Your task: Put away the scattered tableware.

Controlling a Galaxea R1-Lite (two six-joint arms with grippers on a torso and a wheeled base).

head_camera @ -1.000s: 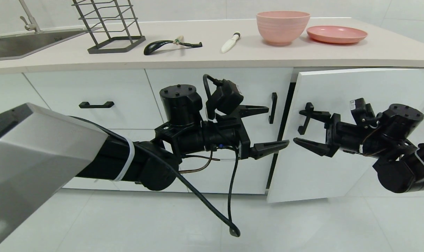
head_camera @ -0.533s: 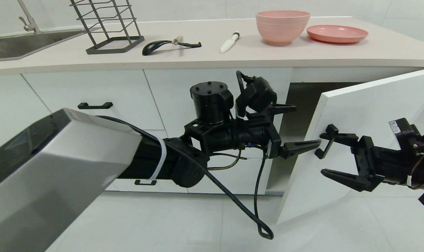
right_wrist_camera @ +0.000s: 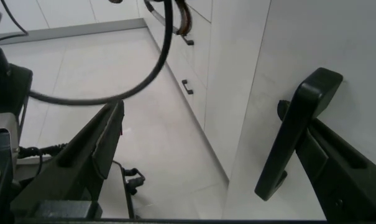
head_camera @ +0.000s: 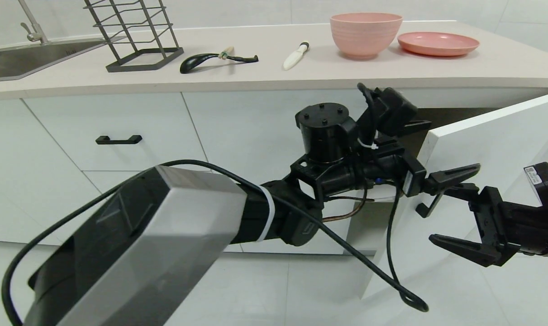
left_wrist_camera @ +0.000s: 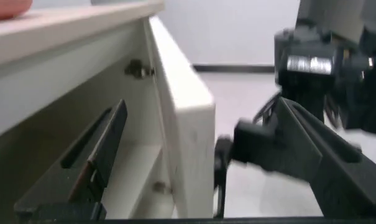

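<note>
Tableware, not yet put away: a round pink ribbed bowl (head_camera: 365,34) and a shallow pink plate (head_camera: 438,44) stood on the pale matte countertop (head_camera: 264,77) above the flat white cabinet door (head_camera: 495,149). A white-handled knife (head_camera: 296,56) and a glossy black spoon (head_camera: 201,60) lay on the same surface, farther from the door toward the robot's left. The door stood partly open, with the dark cabinet interior showing behind its free edge.

We saw the left gripper (head_camera: 436,147) spread wide astride that free edge, one finger inside the door and one outside, clasping nothing. The right gripper (head_camera: 445,215) was likewise spread, its upper finger lying at the slim black bar handle (head_camera: 430,206) on the door's outer face. We could not tell whether it touched.

We judged the step in hand to be swinging the door fully open. To do it well, we would follow the door's arc rather than pull straight, keep the left fingers from scraping the smooth painted panel, and mind the slack black cable (head_camera: 391,271) hanging beside the door. The panel looked rigid and slick, so the handle offered the surer purchase.
</note>
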